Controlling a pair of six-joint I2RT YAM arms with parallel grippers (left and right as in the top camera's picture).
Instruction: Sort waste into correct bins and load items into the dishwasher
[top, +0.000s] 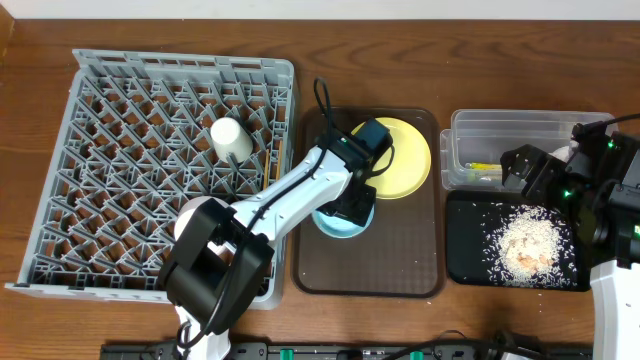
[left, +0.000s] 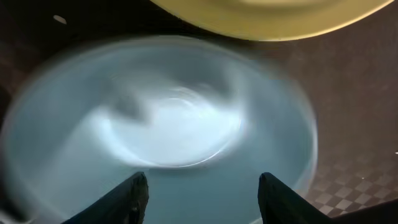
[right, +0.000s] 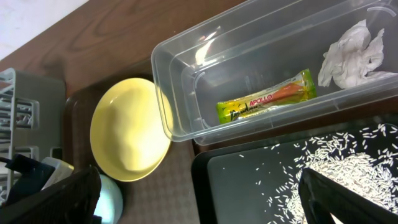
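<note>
A light blue bowl sits on the brown serving tray, next to a round yellow plate. My left gripper hovers open right over the bowl, which looks blurred. A white cup stands in the grey rack. In the clear tub lie a green-yellow sachet and a crumpled napkin. Rice scraps lie in the black tray. My right gripper hangs wide open, holding nothing, above the tub and black tray.
The left arm stretches from its base at the front across the rack's right edge to the serving tray. The rack's corner shows at the left of the right wrist view. Bare wooden table runs along the back.
</note>
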